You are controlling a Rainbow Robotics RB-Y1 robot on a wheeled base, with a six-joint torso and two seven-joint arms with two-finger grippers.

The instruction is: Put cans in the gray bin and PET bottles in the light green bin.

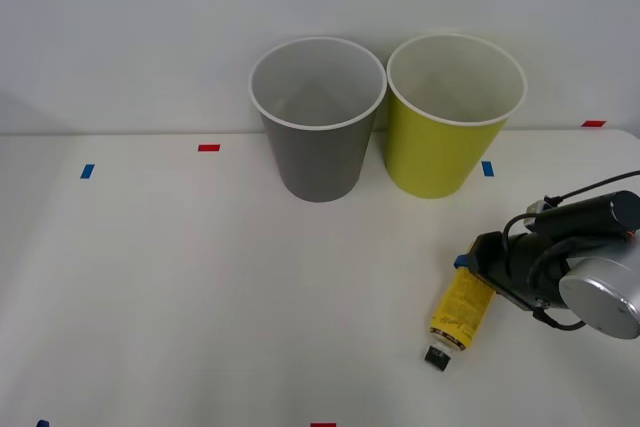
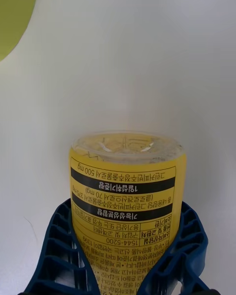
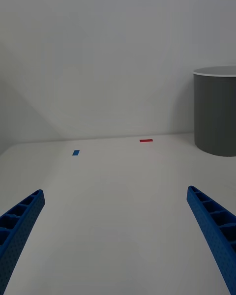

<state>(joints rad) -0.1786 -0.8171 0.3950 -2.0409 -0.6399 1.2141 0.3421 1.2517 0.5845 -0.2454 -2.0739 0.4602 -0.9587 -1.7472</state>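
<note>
The bottle (image 1: pixel 462 307) is seen lying on the table (image 1: pixel 200 297) in front of the green bin (image 1: pixel 450 137), its black cap (image 1: pixel 436 356) pointing toward the robot. Its far end is hidden in the front view by the right gripper (image 1: pixel 478 269). In the right wrist view the 2 blue fingers (image 2: pixel 59 246) are closed against the bottle's sides. The gray bin (image 1: pixel 318 122) stands just beside the green bin. The left gripper (image 3: pixel 118 236) is held open above bare table, with the gray bin cut off at the edge.
</note>
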